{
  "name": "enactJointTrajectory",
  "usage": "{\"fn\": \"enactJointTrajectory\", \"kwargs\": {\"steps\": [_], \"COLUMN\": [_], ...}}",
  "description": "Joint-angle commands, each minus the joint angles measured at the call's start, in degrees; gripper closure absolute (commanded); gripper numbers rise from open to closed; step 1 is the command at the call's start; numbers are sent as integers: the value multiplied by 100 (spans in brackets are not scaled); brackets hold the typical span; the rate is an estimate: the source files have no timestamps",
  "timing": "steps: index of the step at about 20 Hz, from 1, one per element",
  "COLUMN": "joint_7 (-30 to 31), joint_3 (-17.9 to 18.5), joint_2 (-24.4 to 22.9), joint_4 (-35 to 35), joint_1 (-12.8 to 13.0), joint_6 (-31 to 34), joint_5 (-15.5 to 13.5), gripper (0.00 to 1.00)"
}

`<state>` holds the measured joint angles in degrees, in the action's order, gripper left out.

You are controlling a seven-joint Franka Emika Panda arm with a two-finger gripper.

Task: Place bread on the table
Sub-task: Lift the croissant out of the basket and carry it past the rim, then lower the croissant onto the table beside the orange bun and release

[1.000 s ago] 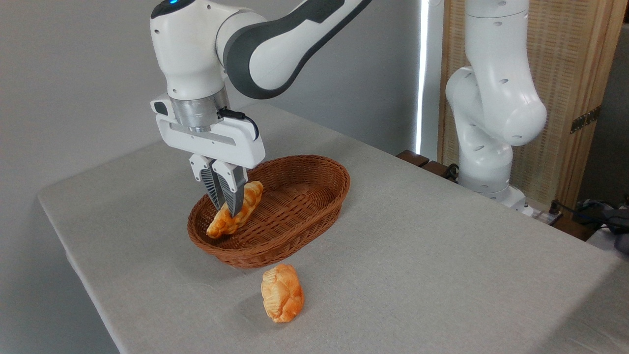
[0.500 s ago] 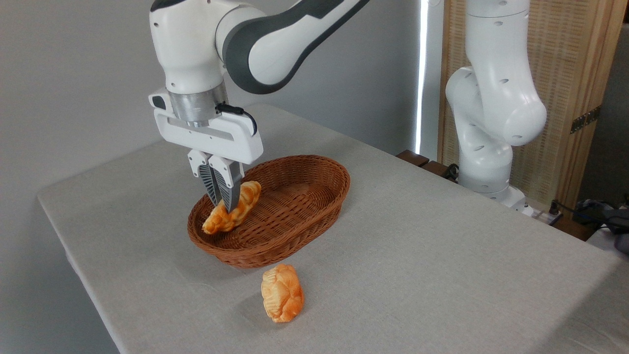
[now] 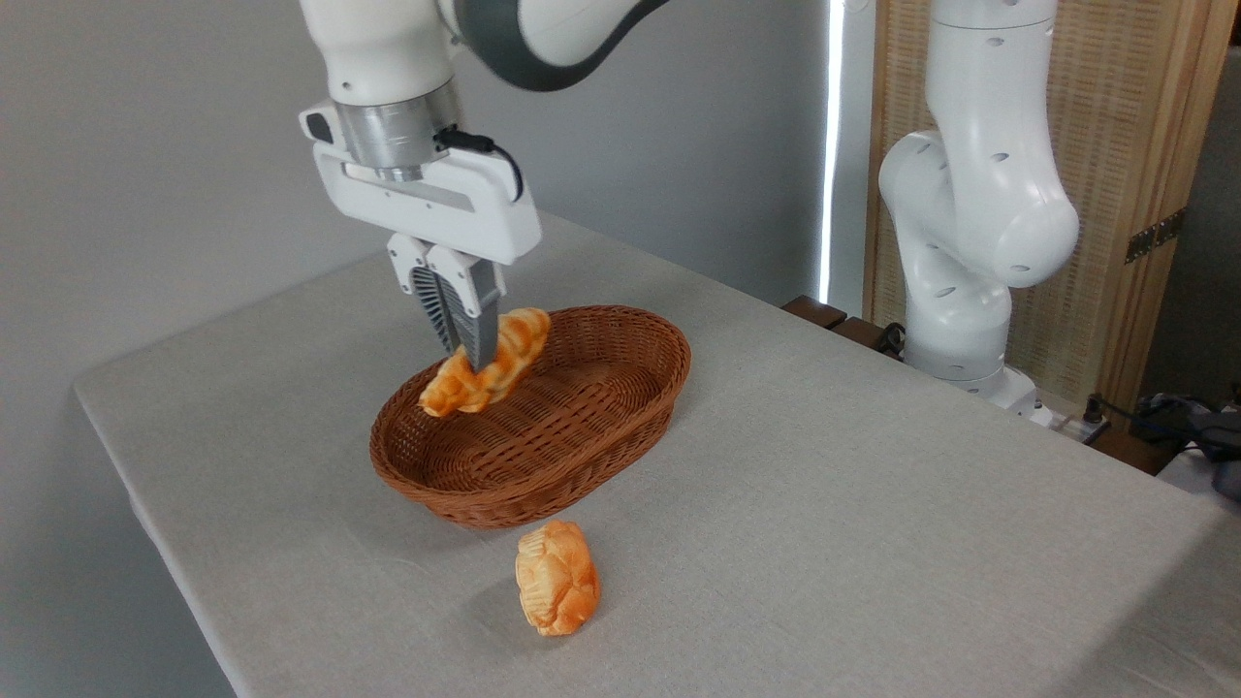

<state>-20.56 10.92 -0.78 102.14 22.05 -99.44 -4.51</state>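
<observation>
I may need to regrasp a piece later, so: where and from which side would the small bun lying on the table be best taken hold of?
Probably across its narrow middle, coming straight down from above. The small bun lies flat on the table in front of the basket, its long axis running roughly away from the camera, with open cloth on both long sides for the fingers. Its knobbly top may slip, so pinch the flanks.

We count two pieces of bread: one long braided loaf [image 3: 488,369] and one small round bun [image 3: 556,590]. We see one brown oval wicker basket [image 3: 582,441], and one cloth-covered surface [image 3: 873,504]. We count one robot arm [image 3: 979,194], carrying one gripper [image 3: 463,357], which has two jaws.
</observation>
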Motion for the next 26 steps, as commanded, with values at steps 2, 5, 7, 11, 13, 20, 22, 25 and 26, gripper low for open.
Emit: {"fn": "enactJointTrajectory", "kwargs": {"steps": [2, 5, 7, 11, 13, 20, 22, 25, 26], "joint_7": [-1448, -2257, -2750, -3471, -3508, -3525, -3525, -3517, -3517], "joint_3": [822, 1280, 1499, 1694, 1694, 1633, 1633, 1615, 1606], "joint_2": [-273, -264, -247, -177, -98, 8, 8, 8, 8], "joint_4": [-1, 25, 78, 306, 324, 386, 386, 386, 377], "joint_1": [19, 19, 1, 1, 18, 80, 80, 98, 98], "joint_6": [574, 715, 724, 724, 724, 759, 768, 768, 768], "joint_5": [11, 55, 55, 81, 247, 407, 398, 398, 398], "gripper": [89, 87, 87, 70, 1, 0, 0, 0, 0]}}
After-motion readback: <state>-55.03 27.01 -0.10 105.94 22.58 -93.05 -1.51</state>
